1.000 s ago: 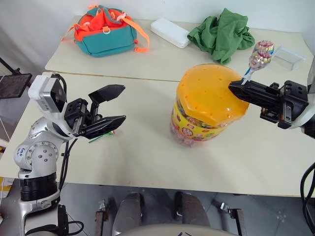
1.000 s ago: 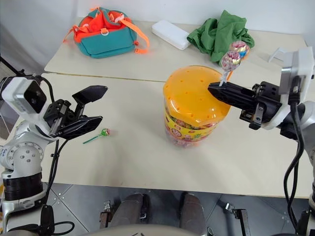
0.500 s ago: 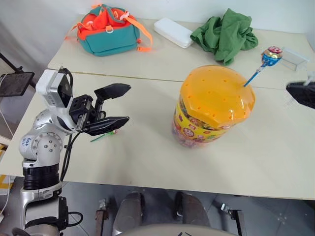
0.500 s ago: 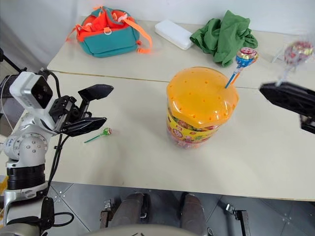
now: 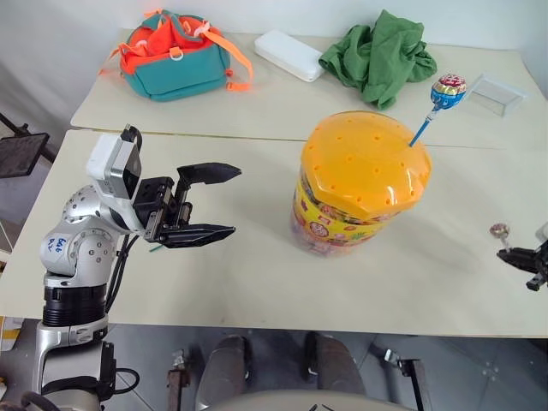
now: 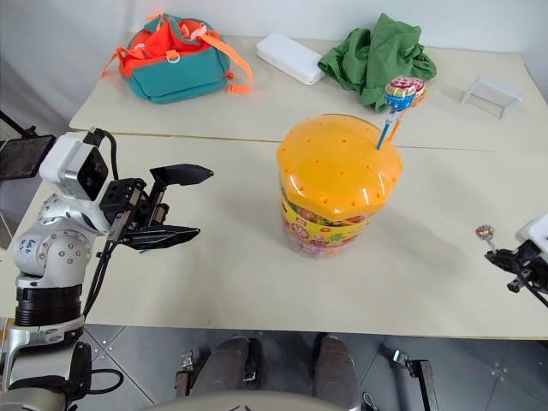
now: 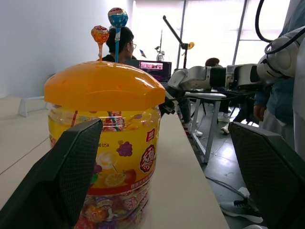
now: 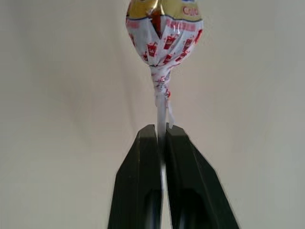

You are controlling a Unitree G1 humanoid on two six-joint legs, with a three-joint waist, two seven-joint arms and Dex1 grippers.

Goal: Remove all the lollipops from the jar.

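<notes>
Step now: the right gripper puts down the lollipop it carries, far to the right of the jar.
Right fingers: close together, pinching the thin white stick of this lollipop. In the wrist view the stick sits right between the two black tips, and the wrapped candy sticks out past them.
How to do it well: I think the arm should go low until the candy is just over the tabletop, then open a little and let go. Dropping it from high up could make it roll off the edge, which is near.
Left gripper: its fingers are wide apart and hold nothing. It hangs to the left of the jar, well apart from it, pointing at it.
Jar: it stands in the middle of the tabletop with its orange lid on.
Still in the jar: a lollipop with a blue stick and one with an orange stick poke up from the lid's far right side.
Left to do: I think these two must come out next.
</notes>
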